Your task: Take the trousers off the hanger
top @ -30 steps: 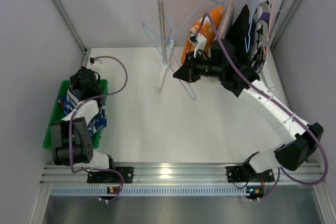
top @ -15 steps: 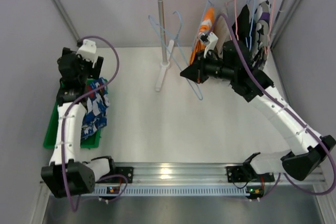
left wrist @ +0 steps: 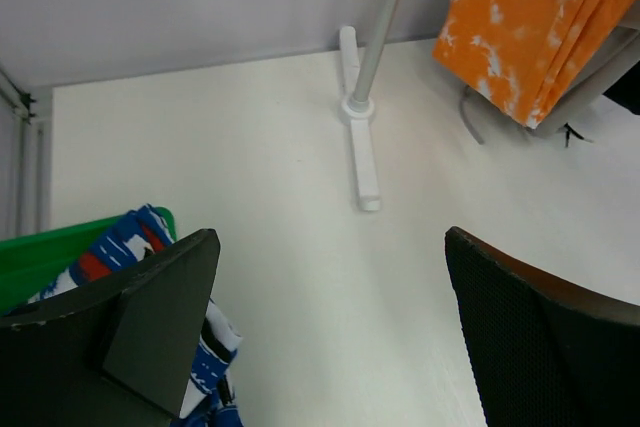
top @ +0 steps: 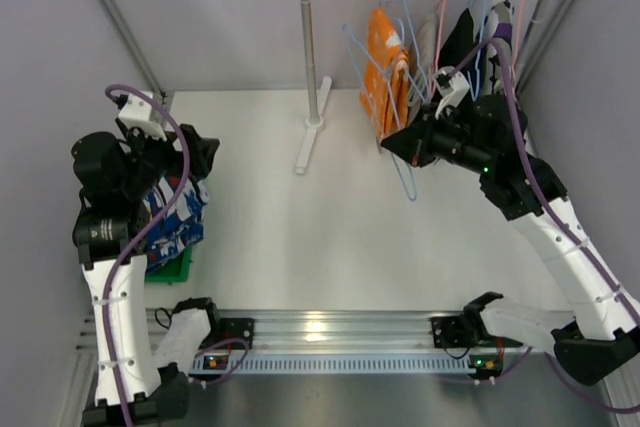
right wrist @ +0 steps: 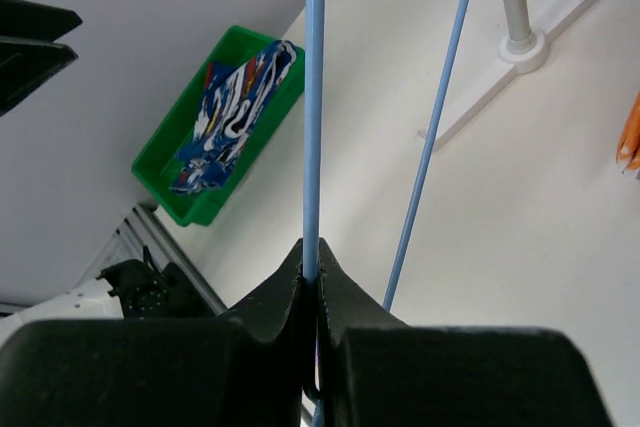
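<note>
**Top external view.** I read the left gripper (top: 196, 150) as fully open and empty, poised above the green bin (top: 168, 269). The blue patterned trousers (top: 176, 215) lie in that bin. The right gripper (top: 392, 147) is closed on the wire of a bare blue hanger (top: 408, 185) in front of the orange trousers. The orange trousers (top: 384, 67) hang from the rail, with darker garments (top: 462, 37) next to them.

**Left wrist view.** Both fingers (left wrist: 160, 317) stand wide apart with nothing between them. The blue patterned trousers (left wrist: 130, 245) sit below.

**Right wrist view.** The fingertips (right wrist: 300, 282) pinch the blue hanger (right wrist: 312, 97) tightly.

**Progress.** I judge one pair done. The orange pair and the darker garments are left to strip.
</note>
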